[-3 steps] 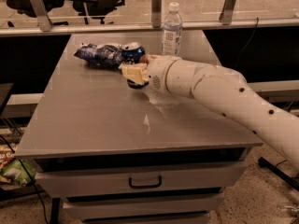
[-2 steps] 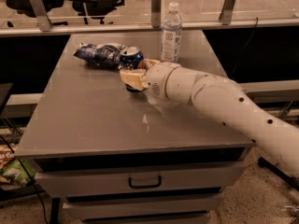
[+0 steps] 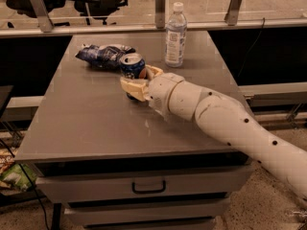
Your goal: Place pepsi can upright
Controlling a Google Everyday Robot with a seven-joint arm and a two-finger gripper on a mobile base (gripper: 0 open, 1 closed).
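The pepsi can point(image 3: 132, 65) is dark blue with a silver top. It stands near the back middle of the grey table point(image 3: 86, 123), tilted slightly, its top facing up. My gripper point(image 3: 137, 78) comes in from the right on a white arm and is opening around the can's lower part. One cream finger point(image 3: 132, 87) lies in front of the can and the other point(image 3: 154, 71) sits at its right side. The can's base shows below the front finger.
A dark blue and white snack bag point(image 3: 103, 55) lies just behind and left of the can. A clear water bottle point(image 3: 175, 35) with a white cap stands behind the gripper to the right. A glass rail runs behind the table. Drawers sit below the front edge.
The gripper and forearm have shifted a little to the left and toward the front, and the can has moved with them, away from the snack bag.
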